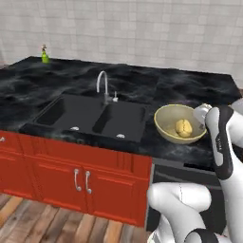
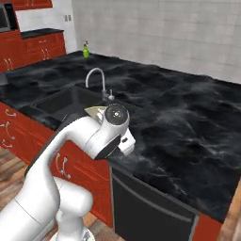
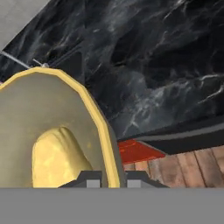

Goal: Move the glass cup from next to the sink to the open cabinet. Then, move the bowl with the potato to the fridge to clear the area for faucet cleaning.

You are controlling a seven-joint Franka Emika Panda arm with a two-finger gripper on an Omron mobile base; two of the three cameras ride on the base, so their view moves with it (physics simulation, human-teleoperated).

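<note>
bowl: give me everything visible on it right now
The bowl is wide, round, olive-yellow with a paler inside and a faceted rim, held upright above the black counter just right of the sink. The potato lies inside. In the hand view the gripper straddles its rim, one fingertip inside, one outside, shut on it.

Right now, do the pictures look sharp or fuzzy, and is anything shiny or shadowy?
Left base view: soft and a bit fuzzy; pale streaks of sheen on the black counter, and the sink basins are dark. Right base view: the arm hides most of the bowl; the faucet looks bright. Hand view: tilted and very close, so the bowl's rim and the potato look huge.
</note>
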